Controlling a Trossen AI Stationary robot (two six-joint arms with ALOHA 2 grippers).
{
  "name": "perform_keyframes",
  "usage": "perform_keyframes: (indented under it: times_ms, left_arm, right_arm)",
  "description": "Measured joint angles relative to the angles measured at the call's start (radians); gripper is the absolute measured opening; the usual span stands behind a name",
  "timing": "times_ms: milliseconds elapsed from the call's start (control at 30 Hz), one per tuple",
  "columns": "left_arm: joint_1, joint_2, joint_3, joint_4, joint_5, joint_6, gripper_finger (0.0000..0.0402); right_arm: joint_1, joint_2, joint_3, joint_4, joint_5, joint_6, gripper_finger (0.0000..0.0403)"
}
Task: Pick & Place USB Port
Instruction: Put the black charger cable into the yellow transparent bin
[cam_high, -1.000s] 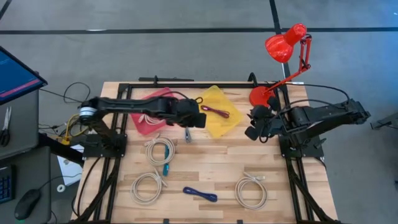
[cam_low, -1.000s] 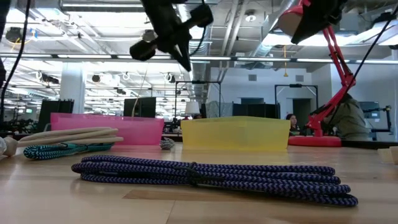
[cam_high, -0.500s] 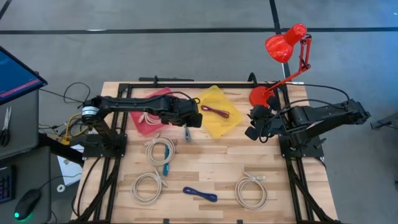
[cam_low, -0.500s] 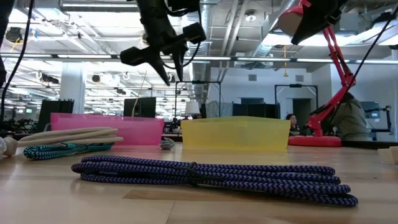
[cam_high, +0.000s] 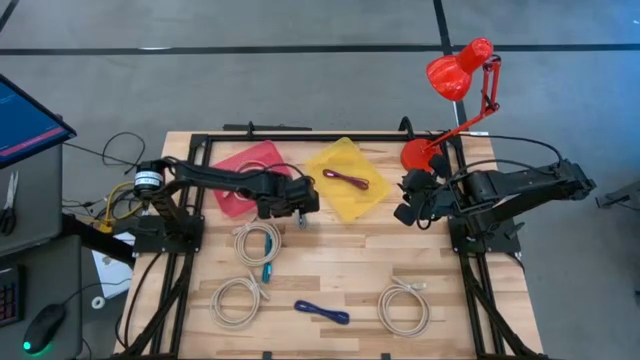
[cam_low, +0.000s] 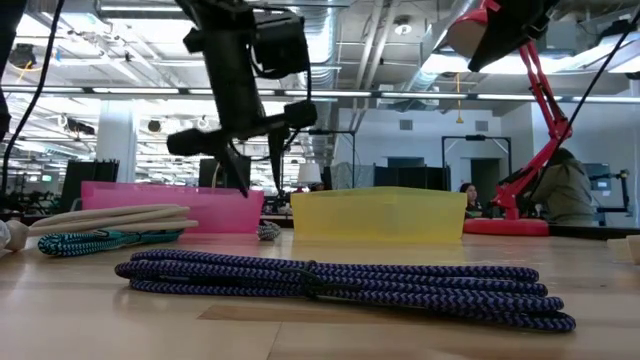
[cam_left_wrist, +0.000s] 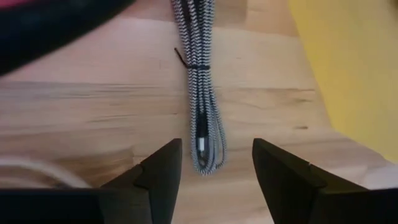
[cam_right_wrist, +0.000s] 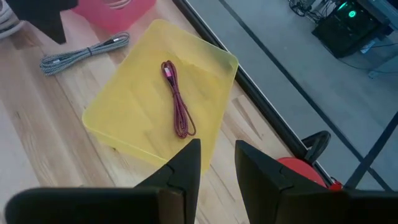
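Note:
A black-and-white braided USB cable bundle (cam_left_wrist: 198, 81) lies flat on the wood between the pink tray (cam_high: 240, 168) and the yellow tray (cam_high: 350, 195). My left gripper (cam_left_wrist: 217, 149) hovers open above the bundle's near end, one finger on each side, clear of it; the low view shows the left gripper (cam_low: 255, 172) well above the table. The yellow tray holds a dark red cable (cam_right_wrist: 177, 99). My right gripper (cam_right_wrist: 217, 163) waits open at the table's right, beside the yellow tray, with nothing between its fingers.
White coiled cables (cam_high: 257, 240) (cam_high: 238, 300) (cam_high: 404, 306), a teal cable (cam_high: 267, 271) and a blue braided cable (cam_high: 322, 312) lie on the near half of the table. A white cable sits in the pink tray. A red desk lamp (cam_high: 455, 78) stands at the far right corner.
My left gripper has opened from shut. It has come down toward the table and drawn a little toward the left and near edges, ending over the striped cable. The cable has stayed where it was.

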Motion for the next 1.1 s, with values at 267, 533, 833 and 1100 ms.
perform_keyframes:
  times_ms: [267,533,833,1100]
  left_arm:
    - [0.000,0.000,-0.065,0.103,0.000,-0.037,0.0195]
    - [0.000,0.000,-0.092,0.141,0.000,-0.057,0.0195]
    - [-0.002,0.000,-0.170,0.272,0.000,-0.101,0.0195]
    - [-0.003,0.045,-0.192,0.318,0.001,-0.106,0.0195]
  right_arm:
    - [0.000,0.000,0.000,0.000,0.003,0.000,0.0091]
    - [0.000,0.000,0.000,0.000,0.006,0.000,0.0091]
    - [0.000,0.000,0.000,0.000,0.006,0.000,0.0091]
    - [0.000,0.000,0.000,0.000,0.025,0.000,0.0091]
